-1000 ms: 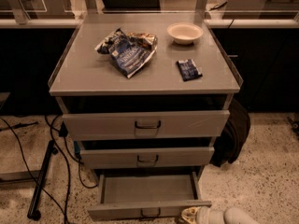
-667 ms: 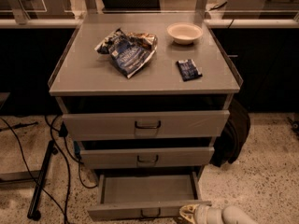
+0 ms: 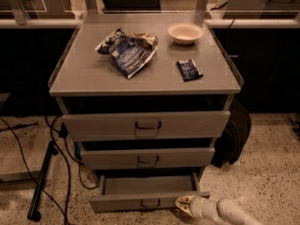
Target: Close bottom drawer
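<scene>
Bottom drawer [image 3: 123,203] pulled out under two upper drawers [image 3: 147,125]; end effector [image 3: 181,203] just beside its front right corner.

The gripper [image 3: 183,204] sits low by the right end of the drawer [image 3: 140,203] front, below the front right corner of the bench [image 3: 89,76]. Its arm [image 3: 227,213] is cut off at the bottom of the view. The back of the drawer's tray is hidden under the middle drawer [image 3: 147,158]. A dark bag [image 3: 235,135] below the bench's right edge is half hidden by the bench's side. Print on the crumpled bag [image 3: 127,54] and the packet [image 3: 189,70] is too small to read. Cables [image 3: 18,158] below the left edge run out of view.
</scene>
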Robot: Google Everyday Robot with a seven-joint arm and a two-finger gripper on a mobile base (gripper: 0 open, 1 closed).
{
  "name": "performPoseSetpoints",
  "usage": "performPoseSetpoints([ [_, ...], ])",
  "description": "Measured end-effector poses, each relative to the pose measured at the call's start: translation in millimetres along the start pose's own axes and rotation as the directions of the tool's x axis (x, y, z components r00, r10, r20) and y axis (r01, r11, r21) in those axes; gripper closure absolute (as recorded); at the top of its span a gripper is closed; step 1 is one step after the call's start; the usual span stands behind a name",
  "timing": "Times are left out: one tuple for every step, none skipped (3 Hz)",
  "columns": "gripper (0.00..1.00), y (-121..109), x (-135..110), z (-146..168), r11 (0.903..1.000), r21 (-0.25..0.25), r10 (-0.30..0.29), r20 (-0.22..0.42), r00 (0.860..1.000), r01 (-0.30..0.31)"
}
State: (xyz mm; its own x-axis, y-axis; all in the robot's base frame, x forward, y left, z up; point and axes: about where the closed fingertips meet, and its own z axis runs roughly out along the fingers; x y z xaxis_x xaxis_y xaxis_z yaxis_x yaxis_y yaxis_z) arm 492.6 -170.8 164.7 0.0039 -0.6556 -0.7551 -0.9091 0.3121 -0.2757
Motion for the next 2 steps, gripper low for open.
performPoseSetpoints([
  [1.0, -19.6, -3.7, 9.8, 0.9997, 0.022, -0.009, 0.01, 1.0, 0.009],
  [1.0, -40.1, -6.4, 19.5, 0.999, 0.042, -0.013, 0.009, 1.0, 0.013],
])
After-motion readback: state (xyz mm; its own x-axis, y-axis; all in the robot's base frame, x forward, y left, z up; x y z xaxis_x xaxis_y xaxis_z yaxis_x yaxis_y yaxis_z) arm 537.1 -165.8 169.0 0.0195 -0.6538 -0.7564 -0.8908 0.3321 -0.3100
